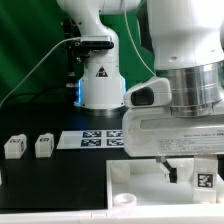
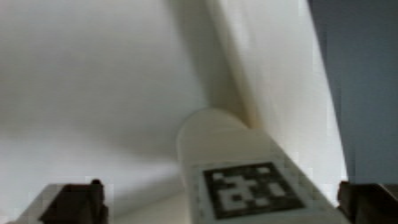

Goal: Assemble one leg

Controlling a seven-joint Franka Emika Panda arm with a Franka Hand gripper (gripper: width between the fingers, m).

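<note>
In the wrist view a white leg (image 2: 249,170) with a black-and-white tag on its face stands between my fingers, on the large flat white square piece (image 2: 89,90). My gripper (image 2: 217,205) is open. A dark fingertip (image 2: 71,203) stands clear of the leg on one side, and the other fingertip is close beside it. In the exterior view my gripper (image 1: 188,170) hangs low over the white square piece (image 1: 130,182) at the front, and the tagged leg (image 1: 203,182) shows just under it. Two more legs (image 1: 14,146) (image 1: 44,145) stand at the exterior view's left.
The marker board (image 1: 92,139) lies flat behind the white square piece. The robot's white base (image 1: 100,80) stands at the back middle, with a cable running to the left. The table is black.
</note>
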